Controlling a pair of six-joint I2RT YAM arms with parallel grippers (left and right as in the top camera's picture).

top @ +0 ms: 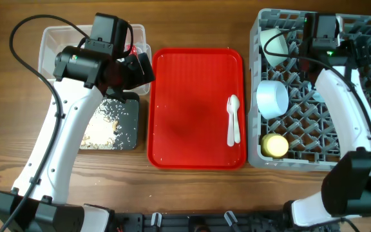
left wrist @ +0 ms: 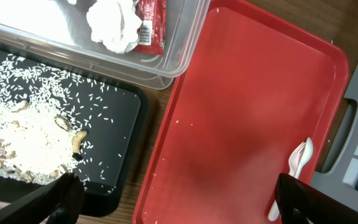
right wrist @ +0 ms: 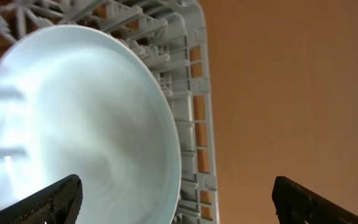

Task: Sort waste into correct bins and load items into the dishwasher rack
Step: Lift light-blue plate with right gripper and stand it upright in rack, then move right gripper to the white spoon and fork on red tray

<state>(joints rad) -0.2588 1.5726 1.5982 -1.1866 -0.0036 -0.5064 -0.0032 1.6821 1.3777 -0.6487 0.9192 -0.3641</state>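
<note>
Crumpled tissue (left wrist: 114, 25) and a red wrapper (left wrist: 149, 22) lie in the clear tub (left wrist: 179, 56). Rice scraps (left wrist: 23, 137) cover the black tray (left wrist: 120, 124). My left gripper (left wrist: 182, 205) hangs open and empty over the gap between that tray and the red tray. A white fork and spoon lie on the red tray. The grey rack (top: 359, 77) holds a green bowl (top: 274, 45), a blue bowl (top: 272, 98) and a yellow cup (top: 275, 145). A pale blue plate (right wrist: 79, 124) stands on edge in the rack. My right gripper (right wrist: 179, 202) is open, its fingers apart from the plate's rim.
The red tray (top: 192, 96) sits between the bins and the rack, with a few rice grains on it. In the overhead view the right arm (top: 346, 96) reaches over the rack's back half. Bare wooden table (top: 192, 193) lies in front.
</note>
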